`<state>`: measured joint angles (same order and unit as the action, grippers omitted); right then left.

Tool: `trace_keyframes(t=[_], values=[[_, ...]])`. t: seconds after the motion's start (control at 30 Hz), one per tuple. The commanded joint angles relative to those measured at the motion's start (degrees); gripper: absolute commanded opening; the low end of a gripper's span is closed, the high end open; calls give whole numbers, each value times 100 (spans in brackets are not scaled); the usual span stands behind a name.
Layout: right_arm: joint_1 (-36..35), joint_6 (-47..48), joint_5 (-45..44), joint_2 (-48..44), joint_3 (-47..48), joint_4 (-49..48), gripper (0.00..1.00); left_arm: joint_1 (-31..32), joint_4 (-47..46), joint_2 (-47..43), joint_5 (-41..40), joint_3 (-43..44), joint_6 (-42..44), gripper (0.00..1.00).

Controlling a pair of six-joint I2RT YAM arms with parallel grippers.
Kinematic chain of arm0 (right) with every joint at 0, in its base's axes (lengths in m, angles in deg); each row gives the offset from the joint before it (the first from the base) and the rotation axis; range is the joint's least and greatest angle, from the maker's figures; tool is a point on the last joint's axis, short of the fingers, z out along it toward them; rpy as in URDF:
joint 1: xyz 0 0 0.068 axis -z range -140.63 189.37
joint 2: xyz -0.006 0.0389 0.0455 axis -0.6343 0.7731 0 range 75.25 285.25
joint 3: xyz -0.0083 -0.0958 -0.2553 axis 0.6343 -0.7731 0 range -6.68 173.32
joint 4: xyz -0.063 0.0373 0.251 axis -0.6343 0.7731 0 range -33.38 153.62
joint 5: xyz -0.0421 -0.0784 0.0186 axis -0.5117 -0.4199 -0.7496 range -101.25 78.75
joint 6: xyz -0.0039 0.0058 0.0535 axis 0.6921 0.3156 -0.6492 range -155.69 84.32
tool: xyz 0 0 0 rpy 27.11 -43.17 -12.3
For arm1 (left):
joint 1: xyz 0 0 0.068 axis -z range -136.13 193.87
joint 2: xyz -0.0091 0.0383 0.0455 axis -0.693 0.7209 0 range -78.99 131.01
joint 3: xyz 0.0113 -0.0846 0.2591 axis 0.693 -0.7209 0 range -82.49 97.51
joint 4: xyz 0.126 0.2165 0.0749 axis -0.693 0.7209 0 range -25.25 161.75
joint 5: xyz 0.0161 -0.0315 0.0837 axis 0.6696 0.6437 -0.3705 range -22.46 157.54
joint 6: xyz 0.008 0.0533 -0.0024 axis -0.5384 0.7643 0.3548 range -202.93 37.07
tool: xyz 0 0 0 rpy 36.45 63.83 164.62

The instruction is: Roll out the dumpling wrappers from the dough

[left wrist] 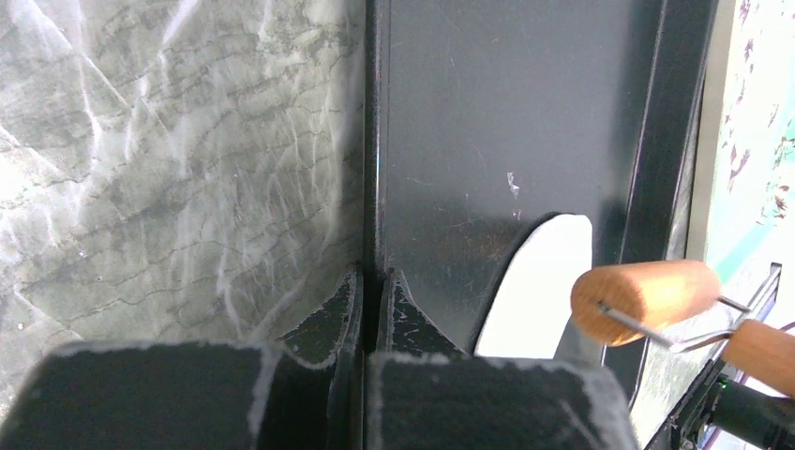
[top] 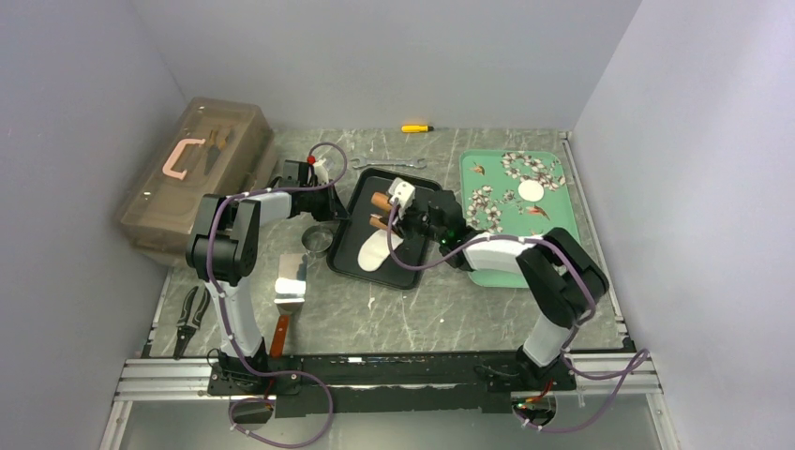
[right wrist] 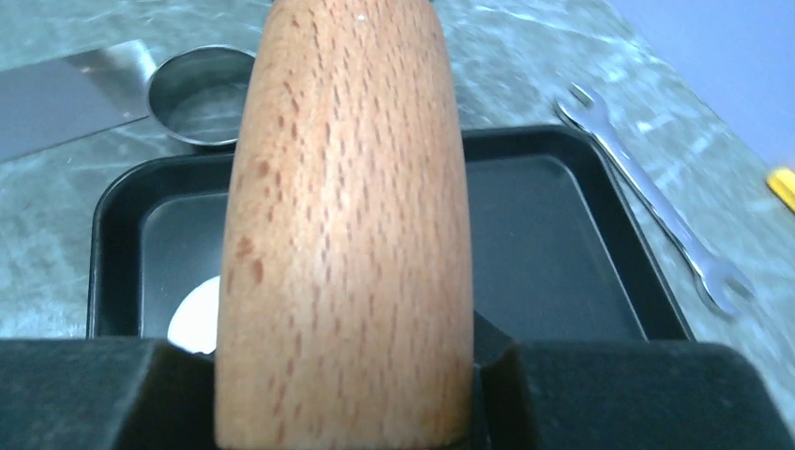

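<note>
My left tool (left wrist: 372,291) was pinched shut on the left rim of the black tray (left wrist: 487,112), pinning it to the desk. On that tray lay the dough (top: 375,248), flattened to a white oval sheet. Over its far end, my right tool (right wrist: 347,375) was clamped round the wooden roller (right wrist: 347,187). Whether the roller touched the dough, I couldn't tell. Far right, 1 round wrapper (top: 531,190) sat on the green tray (top: 469,178). Rolling was the step, I reckoned. Next: press down and push evenly along the sheet.
</note>
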<state>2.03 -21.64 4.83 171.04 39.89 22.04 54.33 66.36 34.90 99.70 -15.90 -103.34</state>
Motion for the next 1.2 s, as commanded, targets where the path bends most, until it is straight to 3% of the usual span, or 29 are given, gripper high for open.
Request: trace_keyframes(t=[0.0,0.13,0.23,0.37,0.47,0.63,0.73,0.9,1.17], values=[[188,889,1979,611,115,-1195,0,-26,368,310,-301,-32,137,0],[184,1151,2664,1052,-57,-1321,0,-26,373,301,-316,-32,141,0],[125,1524,2483,756,-649,-1573,0,-35,367,292,-332,-46,143,0],[-187,1843,2108,301,-742,-131,0,-35,366,316,-331,-18,125,0],[-513,1798,1893,439,-761,413,0,-35,358,298,-344,-34,132,0],[-845,1149,1378,767,-1387,-388,0,-35,351,267,-335,-46,134,0],[-971,1075,1095,785,-1554,-182,0,-35,340,276,-316,-46,124,0],[-1174,1047,760,180,-2044,114,0,-35,348,287,-334,-40,125,0],[-1592,1385,66,-699,-2086,1004,0,-35,341,310,-336,-47,123,0]])
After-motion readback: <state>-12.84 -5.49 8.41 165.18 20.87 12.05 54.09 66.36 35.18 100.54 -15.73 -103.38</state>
